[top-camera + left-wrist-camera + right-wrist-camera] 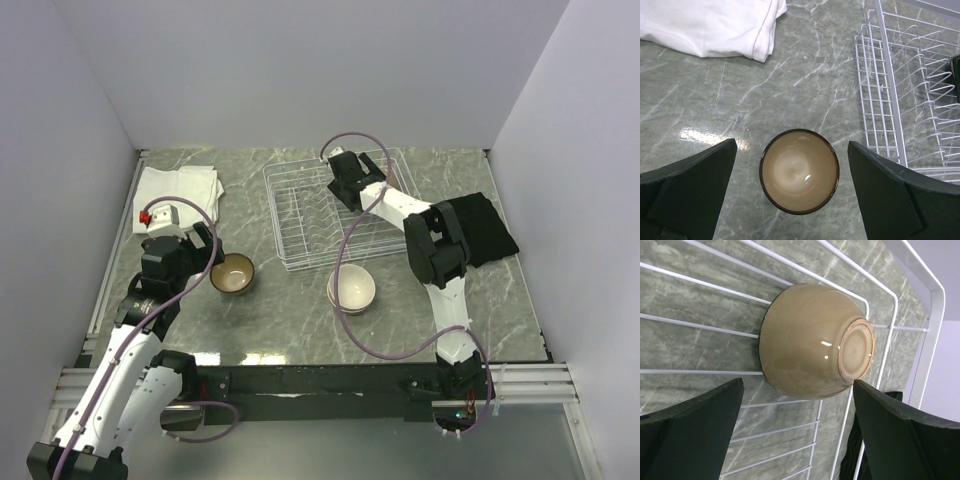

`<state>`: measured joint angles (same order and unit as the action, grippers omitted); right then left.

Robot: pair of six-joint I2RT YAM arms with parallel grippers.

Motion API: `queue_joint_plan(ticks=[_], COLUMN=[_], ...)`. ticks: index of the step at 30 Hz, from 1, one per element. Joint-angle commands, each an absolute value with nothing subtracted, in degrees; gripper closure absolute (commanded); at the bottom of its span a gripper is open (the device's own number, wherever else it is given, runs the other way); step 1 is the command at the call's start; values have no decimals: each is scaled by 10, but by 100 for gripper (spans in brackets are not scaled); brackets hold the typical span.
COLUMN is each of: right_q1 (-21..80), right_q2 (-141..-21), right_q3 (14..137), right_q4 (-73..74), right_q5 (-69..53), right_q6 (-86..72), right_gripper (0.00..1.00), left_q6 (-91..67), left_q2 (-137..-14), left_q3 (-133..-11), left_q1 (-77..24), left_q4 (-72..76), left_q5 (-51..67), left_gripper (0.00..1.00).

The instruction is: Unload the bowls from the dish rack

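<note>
We hang our left gripper [792, 144] spread over the dark-rimmed, cream-lined round ceramic bowl [799, 171] standing toward the near-left corner of the tabletop [715, 100] (seemingly already unloaded), while our right gripper [799, 384], also spread, straddles the tilted tan ceramic bowl [810, 340] by the far rim of the white wire dish rack [935, 315], ready to pinch it.

1. Left gripper [792, 144] straddles dark-rimmed bowl [799, 171]; bare table [715, 100] gap each side.
2. Dish rack [891, 95] wall near that bowl's right.
3. Tan bowl [810, 340] upside down on rack wires; right gripper [799, 384] fingers clear both sides, rack rim near.
</note>
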<state>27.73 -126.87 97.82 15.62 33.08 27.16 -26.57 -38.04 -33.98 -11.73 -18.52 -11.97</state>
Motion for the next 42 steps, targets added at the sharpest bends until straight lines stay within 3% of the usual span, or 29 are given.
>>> queue_joint_plan(ticks=[1, 17, 42], right_q1=[277, 274, 259], right_q2=[-1216, -1300, -1354], right_q3=[991, 1029, 1037], right_q4=[149, 82, 135], right_q5=[326, 360, 366], right_q6=[246, 286, 278], right_gripper=[3, 3, 3], left_q6=[-256, -257, -257], left_q2=[-378, -388, -401], left_q3=[-341, -344, -345], left_q1=[-119, -128, -135], left_q4=[-165, -171, -175], left_q5=[-127, -131, -134], left_gripper=[0, 1, 1])
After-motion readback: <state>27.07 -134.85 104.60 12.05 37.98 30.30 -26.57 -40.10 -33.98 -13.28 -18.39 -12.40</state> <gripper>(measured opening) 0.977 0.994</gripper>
